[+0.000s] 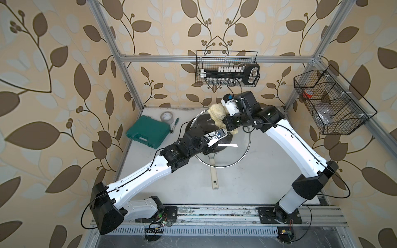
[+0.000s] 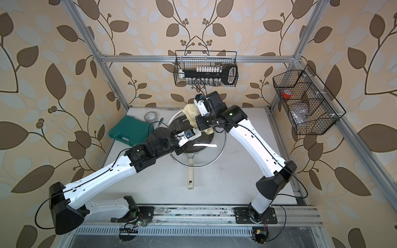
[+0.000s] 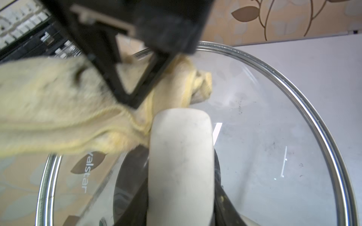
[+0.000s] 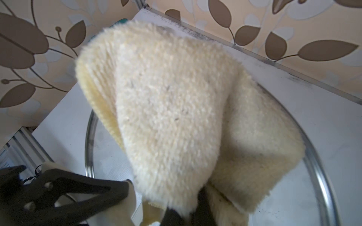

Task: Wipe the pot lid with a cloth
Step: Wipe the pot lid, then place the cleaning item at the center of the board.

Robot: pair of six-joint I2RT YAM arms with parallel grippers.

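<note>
The pot lid (image 1: 237, 154) (image 2: 214, 154), clear glass with a metal rim, hangs tilted over a dark frying pan in both top views. My left gripper (image 3: 180, 211) (image 1: 222, 134) is shut on the lid's cream bar handle (image 3: 180, 156), dark fingers on both sides of it. The pale yellow cloth (image 1: 217, 113) (image 2: 190, 113) (image 4: 176, 107) lies bunched on the far part of the glass (image 3: 264, 137), touching the handle's end. My right gripper (image 4: 188, 215) (image 1: 226, 122) (image 3: 127, 86) is shut on the cloth, its fingertips buried in the folds.
The frying pan's cream handle (image 1: 214, 178) points toward the table's front. A green tool case (image 1: 147, 133), a tape roll (image 1: 167, 117) and a green-handled tool (image 1: 175, 124) sit at the back left. Wire baskets hang on the back wall (image 1: 226, 68) and right frame (image 1: 330, 103).
</note>
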